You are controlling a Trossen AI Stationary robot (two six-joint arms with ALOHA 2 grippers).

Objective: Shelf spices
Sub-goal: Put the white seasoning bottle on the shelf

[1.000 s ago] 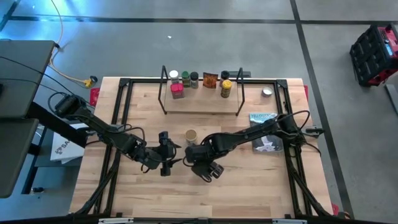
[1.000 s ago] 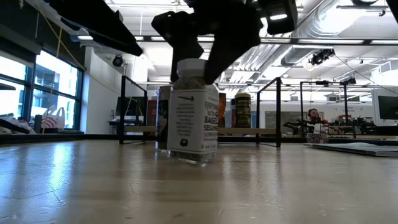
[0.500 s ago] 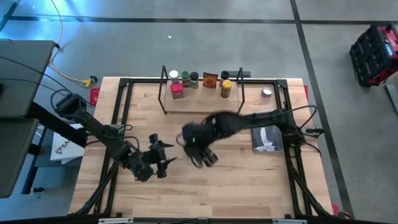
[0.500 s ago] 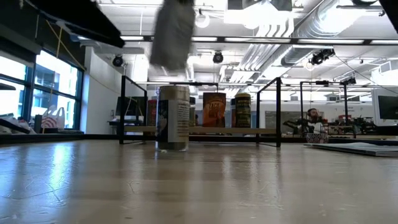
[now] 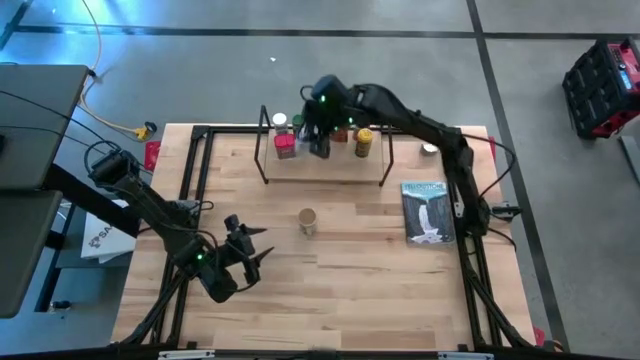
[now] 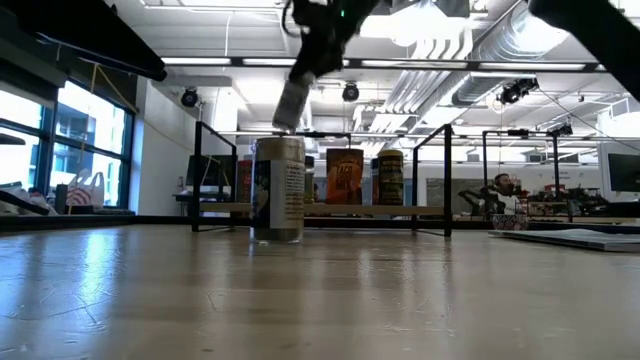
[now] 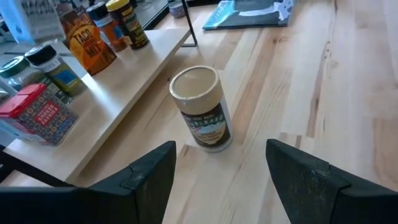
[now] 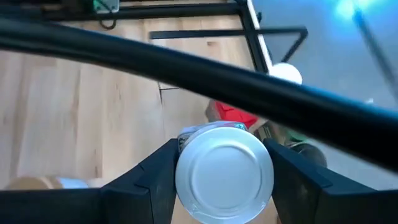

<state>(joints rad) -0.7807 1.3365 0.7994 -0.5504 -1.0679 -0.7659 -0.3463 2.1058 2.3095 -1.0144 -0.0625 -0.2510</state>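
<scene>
My right gripper [image 5: 320,138] hangs above the shelf [image 5: 322,168], shut on a white-lidded spice jar [image 6: 292,101]. The shelf is a light board with black wire uprights. On it stand a red box [image 5: 286,147], a white-lidded jar [image 5: 279,121], green [image 5: 297,127] and dark [image 5: 312,127] jars, a brown packet [image 5: 337,129] and a yellow jar [image 5: 363,142]. A tan jar [image 5: 308,221] stands upright on the table's middle. My left gripper [image 5: 246,256] is open, near-left of the tan jar [image 7: 202,109], touching nothing. My right gripper holds the white-lidded jar near its top; the lid [image 8: 224,169] faces the wrist camera. The jar is pinched between the two fingers [image 8: 155,177], one on either side. In the low view it hangs tilted below the gripper, lifted clear above the shelf's spices.
A flat book with a waterfall cover [image 5: 427,211] lies right of the table's middle. A small silver tin [image 5: 429,148] sits near the far right corner. Bare wood lies between the tan jar and the near edge. The shelf's right half holds the brown packet and the yellow jar.
My right gripper has lifted the white-lidded jar off the table's middle. It has carried the jar up and toward the far edge until it hangs over the shelf. My left gripper has drawn back from that spot toward the near-left. The tan jar has stayed in place.
</scene>
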